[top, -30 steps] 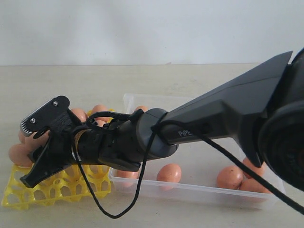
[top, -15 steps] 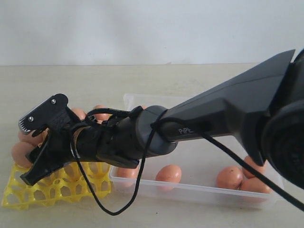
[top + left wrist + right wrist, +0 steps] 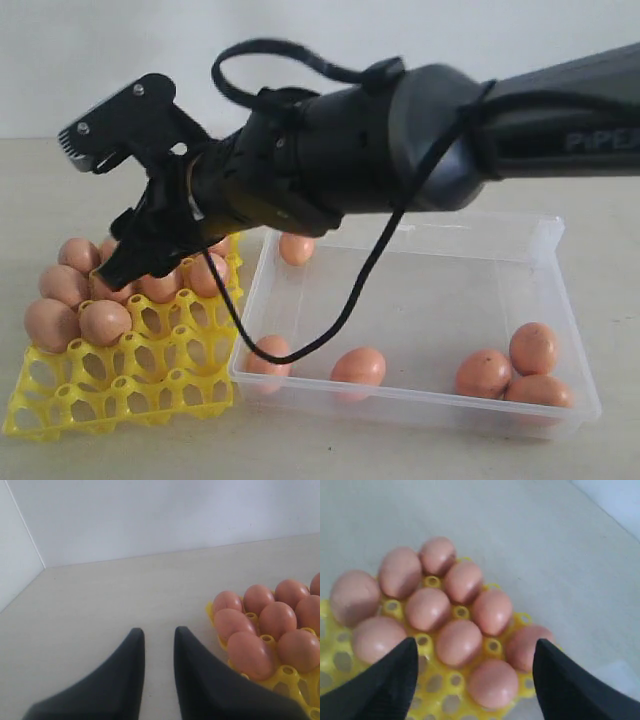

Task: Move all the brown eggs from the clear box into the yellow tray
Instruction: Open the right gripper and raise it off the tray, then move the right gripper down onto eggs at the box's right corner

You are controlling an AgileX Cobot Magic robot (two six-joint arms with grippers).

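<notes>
My right gripper (image 3: 88,210) reaches across to the left and hangs open and empty above the yellow tray (image 3: 120,395). Several brown eggs (image 3: 105,320) fill the tray's far and left cells. In the right wrist view the open gripper (image 3: 476,645) is over those eggs (image 3: 492,682) in the tray (image 3: 445,690), touching none. Several more brown eggs (image 3: 357,365) lie in the clear box (image 3: 555,240), most along its near wall. My left gripper (image 3: 159,632) does not show in the exterior view. It hovers over bare table beside the tray (image 3: 290,675), its fingers a narrow gap apart and holding nothing.
The right arm's thick black forearm (image 3: 400,140) and a loose cable loop (image 3: 330,320) hang over the box's left half. A white wall (image 3: 320,30) stands behind the beige table (image 3: 620,300). The tray's near cells hold nothing.
The right arm has lifted clear of the tray, so the gripper now hangs well above the eggs instead of down among them. The eggs in the box have not moved.
</notes>
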